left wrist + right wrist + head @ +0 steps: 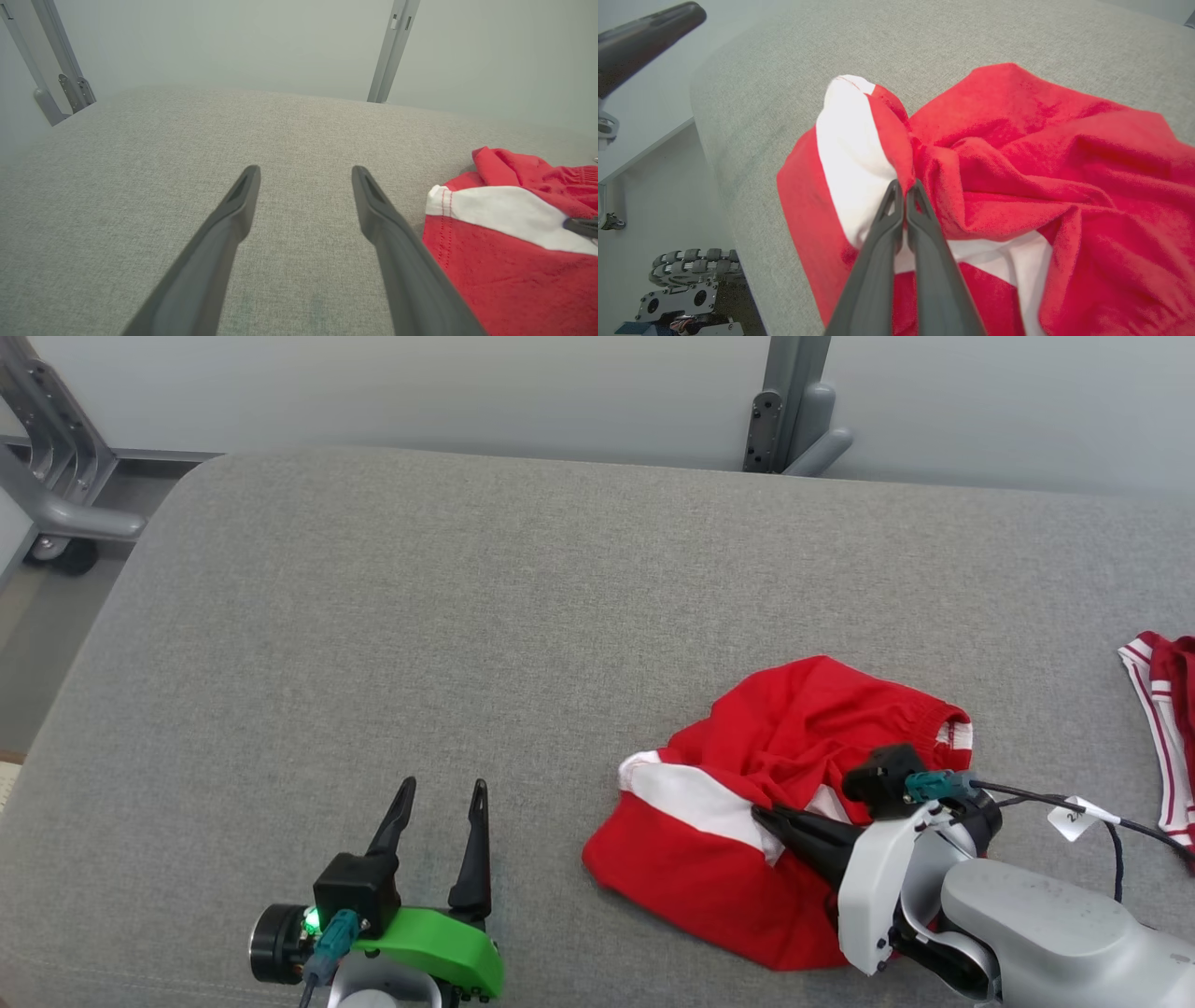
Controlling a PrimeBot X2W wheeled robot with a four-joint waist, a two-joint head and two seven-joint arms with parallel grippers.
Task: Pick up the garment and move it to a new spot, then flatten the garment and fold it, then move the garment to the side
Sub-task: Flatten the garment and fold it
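A crumpled red garment (803,719) with a white band lies on the grey padded table (467,616), right of centre near the front. My right gripper (761,814) reaches in from the lower right, and its two fingers are pressed together on a raised fold where red meets white. In the right wrist view the right gripper (906,186) pinches that fold of the garment (1041,154). My left gripper (439,793) rests at the lower left, open, with bare table between its fingers. The left wrist view has the left gripper (306,175) open and the garment (504,261) to its right.
A second red-and-white striped cloth (1167,737) lies at the table's right edge. Grey metal frame posts (794,411) stand behind the table, with another frame (47,476) at the far left. The table's front edge runs close to the garment.
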